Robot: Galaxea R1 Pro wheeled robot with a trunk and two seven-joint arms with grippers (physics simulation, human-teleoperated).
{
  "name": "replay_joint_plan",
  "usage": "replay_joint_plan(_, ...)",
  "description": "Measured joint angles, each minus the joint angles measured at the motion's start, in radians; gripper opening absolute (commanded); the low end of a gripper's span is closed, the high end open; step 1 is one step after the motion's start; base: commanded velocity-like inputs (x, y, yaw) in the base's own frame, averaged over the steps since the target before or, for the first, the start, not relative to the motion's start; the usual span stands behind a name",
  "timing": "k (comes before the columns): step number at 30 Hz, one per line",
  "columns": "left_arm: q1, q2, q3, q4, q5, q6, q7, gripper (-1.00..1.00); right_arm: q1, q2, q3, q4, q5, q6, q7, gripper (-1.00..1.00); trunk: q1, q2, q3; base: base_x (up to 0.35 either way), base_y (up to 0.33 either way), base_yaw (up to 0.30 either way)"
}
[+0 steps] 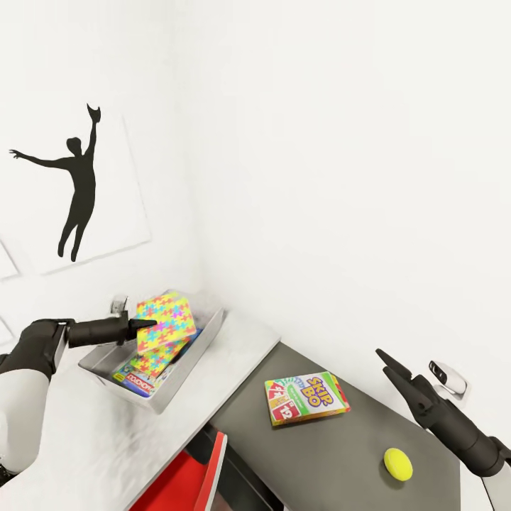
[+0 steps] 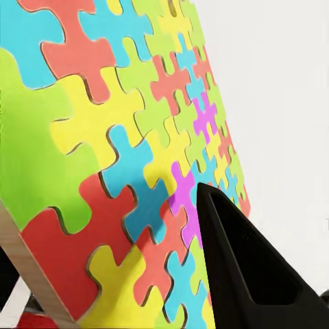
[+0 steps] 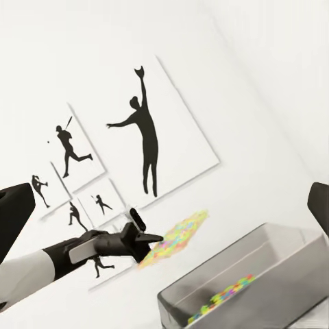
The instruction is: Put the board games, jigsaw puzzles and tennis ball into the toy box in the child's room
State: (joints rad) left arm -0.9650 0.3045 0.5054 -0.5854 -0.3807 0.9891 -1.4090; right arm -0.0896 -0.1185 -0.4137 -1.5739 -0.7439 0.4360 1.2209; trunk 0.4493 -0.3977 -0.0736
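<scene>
**White corner, puzzle over the box**

White walls meet behind the table [image 1: 85, 440], low on the left of the head view. Our left gripper [image 1: 145, 328] pinches one jigsaw puzzle [image 1: 167, 323], a flat, straight-edged board, tilted above the grey toy box [image 1: 206, 341]. Inside it we count another puzzle and a board game [image 1: 138, 383], both partly hidden. Our right gripper [image 1: 390, 365], lower right, has its fingers spread. One Skip-Bo game [image 1: 306, 397] and one round yellow ball [image 1: 398, 463] lie on the dark unit [image 1: 341, 454].
</scene>
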Motion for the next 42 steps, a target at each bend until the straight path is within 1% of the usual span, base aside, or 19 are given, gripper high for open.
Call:
replay_joint_plan(1,-0.009,0.000,0.002,-0.001,0.004,0.005,0.064,-1.00,0.000,0.001,0.000,0.000,0.000,0.002,-0.001,1.00,0.000,0.000,0.000,0.000,0.000,0.000)
replay_joint_plan(2,-0.012,-0.001,0.002,-0.001,0.007,0.007,0.096,-1.00,0.000,0.001,0.000,0.000,0.000,0.003,-0.001,1.00,0.000,0.000,0.000,0.000,0.000,0.000)
replay_joint_plan(3,-0.016,-0.002,0.004,-0.001,0.011,0.009,0.149,-1.00,0.000,0.001,0.000,0.000,0.000,0.004,-0.001,1.00,0.000,0.000,0.000,0.000,0.000,0.000)
replay_joint_plan(6,-0.022,-0.012,0.007,-0.002,0.032,0.013,0.239,-1.00,0.000,0.002,-0.001,0.000,-0.002,0.005,0.000,1.00,0.000,0.000,0.000,0.000,0.000,0.000)
replay_joint_plan(7,-0.023,-0.019,0.007,-0.002,0.039,0.012,0.258,-1.00,0.000,0.002,-0.001,0.000,-0.002,0.005,0.000,1.00,0.000,0.000,0.000,0.000,0.000,0.000)
replay_joint_plan(9,-0.023,-0.026,0.007,-0.002,0.044,0.010,0.276,-1.00,0.000,0.002,-0.001,0.000,-0.002,0.005,0.000,1.00,0.000,0.000,0.000,0.000,0.000,0.000)
replay_joint_plan(10,-0.024,-0.032,0.007,-0.002,0.046,0.007,0.299,-1.00,0.000,0.002,-0.001,0.000,-0.002,0.005,0.000,1.00,0.000,0.000,0.000,0.000,0.000,0.000)
replay_joint_plan(13,-0.024,-0.038,0.008,-0.002,0.051,0.000,0.342,-1.00,0.000,0.002,0.000,0.000,-0.002,0.005,0.000,1.00,0.000,0.000,0.000,0.000,0.000,0.000)
replay_joint_plan(14,-0.024,-0.043,0.008,-0.002,0.052,-0.008,0.371,-1.00,0.000,0.002,0.000,0.000,-0.002,0.004,0.000,1.00,0.000,0.000,0.000,0.000,0.000,0.000)
replay_joint_plan(16,-0.024,-0.051,0.009,-0.002,0.057,-0.021,0.408,-1.00,0.000,0.002,0.000,0.000,-0.002,0.004,0.000,1.00,0.000,0.000,0.000,0.000,0.000,0.000)
replay_joint_plan(18,-0.024,-0.059,0.009,-0.002,0.061,-0.033,0.434,-1.00,0.000,0.002,-0.001,0.000,-0.002,0.004,0.001,1.00,0.000,0.000,0.000,0.000,0.000,0.000)
replay_joint_plan(21,-0.024,-0.065,0.017,-0.002,0.063,-0.050,0.469,-1.00,0.000,0.002,-0.001,0.000,-0.002,0.004,0.001,1.00,0.000,0.000,0.000,0.000,0.000,0.000)
replay_joint_plan(26,-0.024,-0.076,0.043,0.000,0.068,-0.108,0.564,-1.00,0.000,0.002,0.000,0.000,-0.002,0.004,0.001,1.00,0.000,0.000,0.000,0.000,0.000,0.000)
replay_joint_plan(30,-0.024,-0.079,0.070,0.001,0.071,-0.128,0.607,-1.00,0.000,0.003,0.000,0.000,-0.002,0.004,0.001,1.00,0.000,0.000,0.000,0.000,0.000,0.000)
replay_joint_plan(33,-0.024,-0.079,0.079,0.001,0.072,-0.134,0.618,-1.00,0.000,0.003,0.000,0.000,-0.002,0.004,0.001,1.00,0.000,0.000,0.000,0.000,0.000,0.000)
replay_joint_plan(42,-0.024,-0.080,0.086,0.002,0.072,-0.150,0.625,-1.00,0.000,0.005,0.000,0.000,-0.002,0.004,0.001,1.00,0.000,0.000,0.000,0.000,0.000,0.000)
